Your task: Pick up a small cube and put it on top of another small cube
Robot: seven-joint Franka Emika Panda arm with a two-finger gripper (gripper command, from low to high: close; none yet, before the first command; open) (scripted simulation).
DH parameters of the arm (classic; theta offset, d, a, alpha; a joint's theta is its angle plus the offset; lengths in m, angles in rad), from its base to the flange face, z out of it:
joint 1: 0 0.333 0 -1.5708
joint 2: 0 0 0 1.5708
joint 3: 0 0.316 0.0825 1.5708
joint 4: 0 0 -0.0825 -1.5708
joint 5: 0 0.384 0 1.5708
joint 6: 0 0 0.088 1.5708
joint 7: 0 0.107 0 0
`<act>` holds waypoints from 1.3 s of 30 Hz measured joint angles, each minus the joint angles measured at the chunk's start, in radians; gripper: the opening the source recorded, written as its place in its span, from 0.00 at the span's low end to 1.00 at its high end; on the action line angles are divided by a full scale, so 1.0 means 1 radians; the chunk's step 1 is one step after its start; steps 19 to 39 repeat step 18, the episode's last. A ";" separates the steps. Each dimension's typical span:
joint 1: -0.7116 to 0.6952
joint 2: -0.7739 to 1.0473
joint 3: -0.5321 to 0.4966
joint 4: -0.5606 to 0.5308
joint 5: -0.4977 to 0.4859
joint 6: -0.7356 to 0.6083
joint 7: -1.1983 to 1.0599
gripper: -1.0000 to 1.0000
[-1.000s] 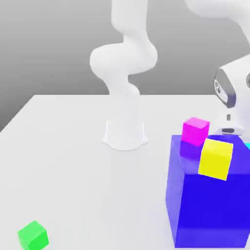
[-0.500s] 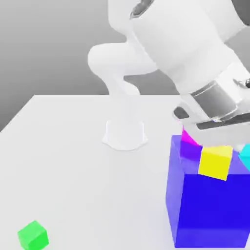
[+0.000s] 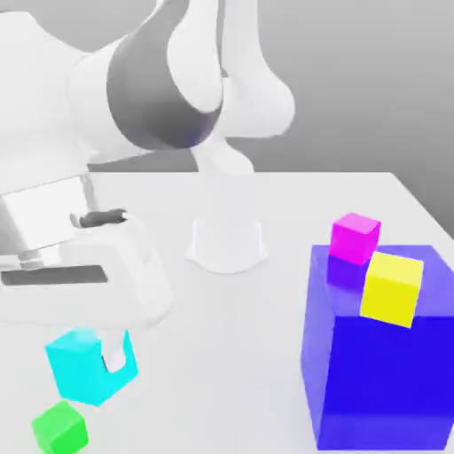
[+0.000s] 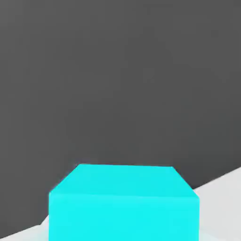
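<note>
The small cyan cube (image 3: pixel 84 364) hangs in the air at the exterior view's lower left, held in my gripper (image 3: pixel 93 359), which is shut on it; one white finger (image 3: pixel 115 358) shows against its right face. The small bright green cube (image 3: pixel 60 428) rests on the table just below and slightly left of the cyan cube, with a small gap between them. In the hand view the cyan cube (image 4: pixel 123 202) sits close up, in front of a dark background.
A big blue block (image 3: pixel 381 355) stands at the exterior view's right, with a magenta cube (image 3: pixel 355 238) and a yellow cube (image 3: pixel 392 288) on top of it. The arm's white base (image 3: pixel 227 244) stands mid-table behind. My arm's bulk hangs over the left side.
The arm has swung from the exterior view's right, over the blue block, to the lower left, carrying the cyan cube. It now hangs just above the green cube.
</note>
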 joint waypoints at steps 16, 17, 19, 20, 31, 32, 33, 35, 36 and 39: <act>-0.037 0.209 -0.025 -0.108 -0.244 0.177 -0.276 1.00; -0.040 0.224 -0.021 -0.107 -0.239 0.190 -0.281 1.00; -0.037 0.213 -0.025 -0.108 -0.245 0.181 -0.277 1.00; -0.037 0.213 -0.025 -0.108 -0.245 0.181 -0.277 1.00; -0.037 0.213 -0.025 -0.108 -0.245 0.181 -0.277 1.00; -0.037 0.213 -0.025 -0.108 -0.245 0.181 -0.277 1.00; -0.037 0.213 -0.025 -0.108 -0.245 0.181 -0.277 1.00; -0.037 0.213 -0.025 -0.108 -0.245 0.181 -0.277 1.00; -0.037 0.213 -0.025 -0.108 -0.245 0.181 -0.277 1.00; -0.037 0.213 -0.025 -0.108 -0.245 0.181 -0.277 1.00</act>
